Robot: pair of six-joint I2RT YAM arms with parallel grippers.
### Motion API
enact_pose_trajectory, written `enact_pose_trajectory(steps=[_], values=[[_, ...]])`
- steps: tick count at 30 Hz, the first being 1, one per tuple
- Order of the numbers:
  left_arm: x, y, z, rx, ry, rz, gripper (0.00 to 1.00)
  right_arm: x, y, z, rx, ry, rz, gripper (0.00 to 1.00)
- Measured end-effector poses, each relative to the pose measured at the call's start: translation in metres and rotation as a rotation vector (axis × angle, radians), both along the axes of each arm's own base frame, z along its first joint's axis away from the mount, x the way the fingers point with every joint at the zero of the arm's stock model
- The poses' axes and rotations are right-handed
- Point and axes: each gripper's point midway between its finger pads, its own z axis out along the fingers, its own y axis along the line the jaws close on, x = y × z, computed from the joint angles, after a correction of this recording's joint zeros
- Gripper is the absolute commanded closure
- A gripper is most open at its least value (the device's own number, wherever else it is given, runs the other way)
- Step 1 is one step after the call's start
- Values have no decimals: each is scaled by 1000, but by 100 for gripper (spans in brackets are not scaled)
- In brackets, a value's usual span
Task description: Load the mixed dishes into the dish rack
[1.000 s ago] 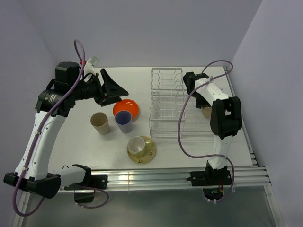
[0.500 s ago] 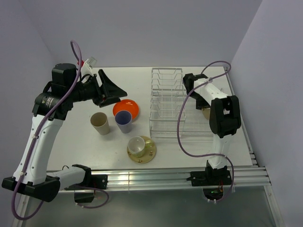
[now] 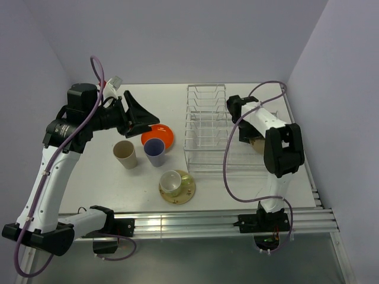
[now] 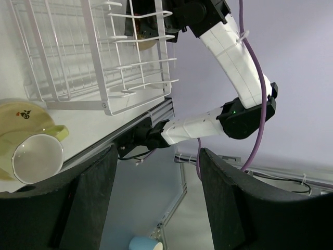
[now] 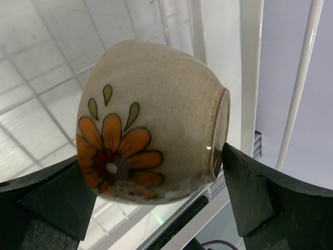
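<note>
white links [image 3: 53,171], black joints [image 3: 283,151], purple cables [image 3: 225,171], black left end effector [image 4: 157,151], perhaps a green light [image 4: 234,111]

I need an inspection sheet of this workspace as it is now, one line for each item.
Surface: white table, dishes left, dish rack right.
Job's things: tan cup and lavender cup upright near orange plate; yellow-green cup on yellowish saucer; flowered bowl sideways at the dish rack.
Clutter: nothing seen.
Grippers: left gripper open, empty; right gripper open around the bowl.
Cables: purple cable loops off each arm.
Surroundings: plain walls; metal rail at near edge.
</note>
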Motion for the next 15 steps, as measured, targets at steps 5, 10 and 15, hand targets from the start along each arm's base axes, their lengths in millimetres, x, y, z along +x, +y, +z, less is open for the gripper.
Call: enact_pose_trajectory(steps=[5, 10, 15], values=[[-2, 0, 4, -14, -7, 4, 30, 1, 10, 7, 76, -39, 7, 1], [-5, 0, 5, -31, -11, 3, 30, -1, 14, 7, 118, -49, 20, 1], [-5, -1, 3, -36, 0, 7, 30, -10, 12, 2, 117, -29, 25, 1]])
